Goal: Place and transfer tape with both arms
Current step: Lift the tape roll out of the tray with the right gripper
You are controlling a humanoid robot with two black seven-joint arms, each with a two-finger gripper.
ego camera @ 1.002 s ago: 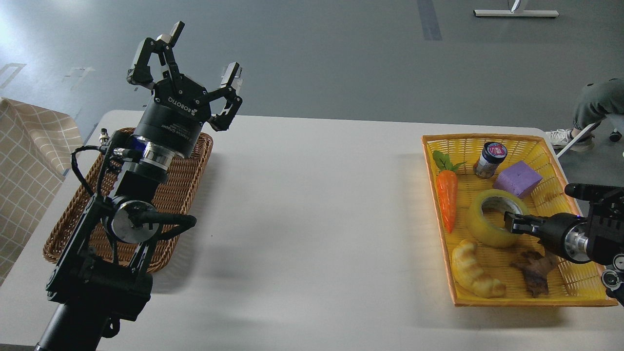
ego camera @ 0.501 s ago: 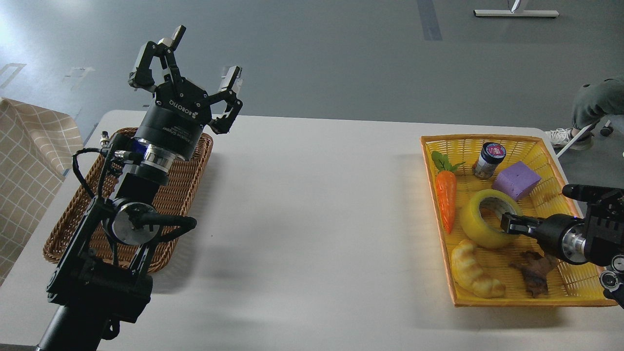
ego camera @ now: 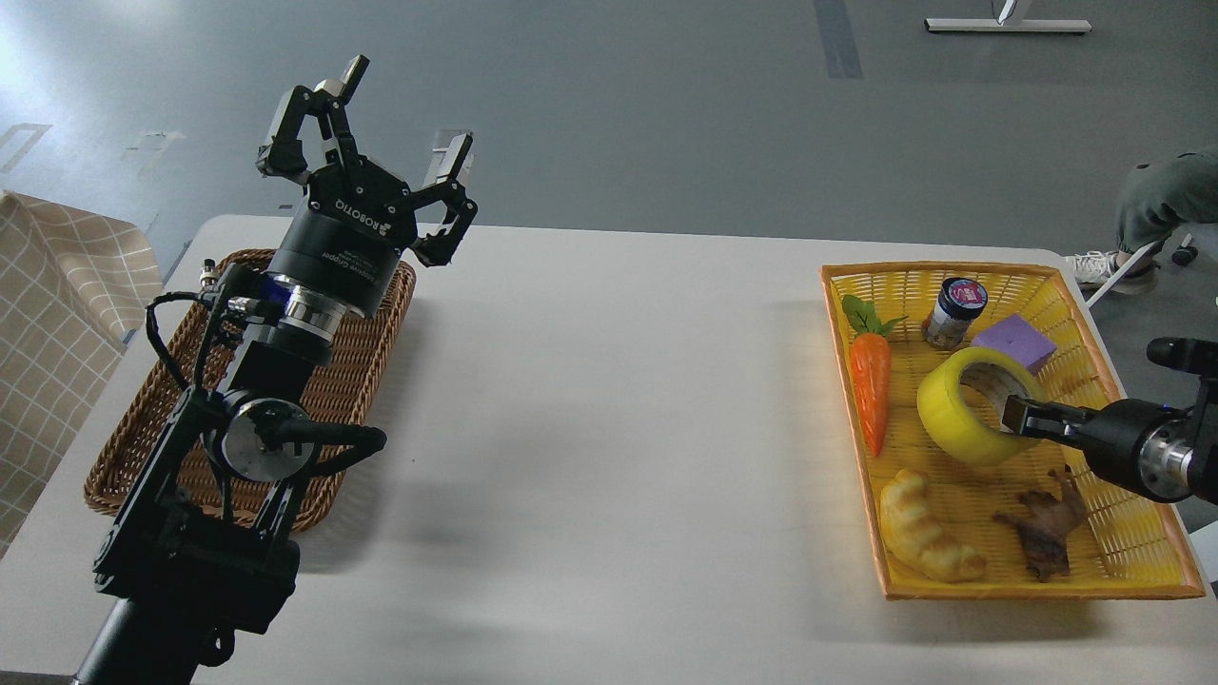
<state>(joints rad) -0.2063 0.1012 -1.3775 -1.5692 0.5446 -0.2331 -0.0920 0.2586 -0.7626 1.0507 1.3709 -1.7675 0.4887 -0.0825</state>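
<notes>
Head view
Right gripper [ego camera: 1016, 416]: clamped on the wall of the tape [ego camera: 961, 419], one finger inside the ring by the pale core and the rest outside; the arm reaches in from the right edge.
Tape: tilted, its opening facing up and to the right, above the middle of the yellow basket [ego camera: 1132, 547]; whether it is clear of the basket floor I cannot tell.
Left gripper [ego camera: 395, 114]: fingers spread wide apart, pointing up, holding nothing, touching nothing.
Left arm: rises from the bottom left corner, its wrist in front of the brown wicker basket [ego camera: 124, 457].
Around the tape, inside the yellow basket: carrot toy [ego camera: 872, 385] to its left, small jar [ego camera: 952, 312] beyond it, purple block [ego camera: 1014, 339] just behind it and partly hidden by it, croissant toy [ego camera: 921, 529] near its lower left, dark brown figure [ego camera: 1045, 523] below it.
Table [ego camera: 609, 428]: white, smooth; the yellow basket is at its right end, well apart from the brown wicker basket at the left end.
Left of the table: checked cloth [ego camera: 57, 314].
Room: grey floor [ego camera: 666, 114] beyond the table; a seated person's leg and shoe [ego camera: 1137, 228] at the right edge, past the yellow basket; a white stand base [ego camera: 1007, 26] at the top.
</notes>
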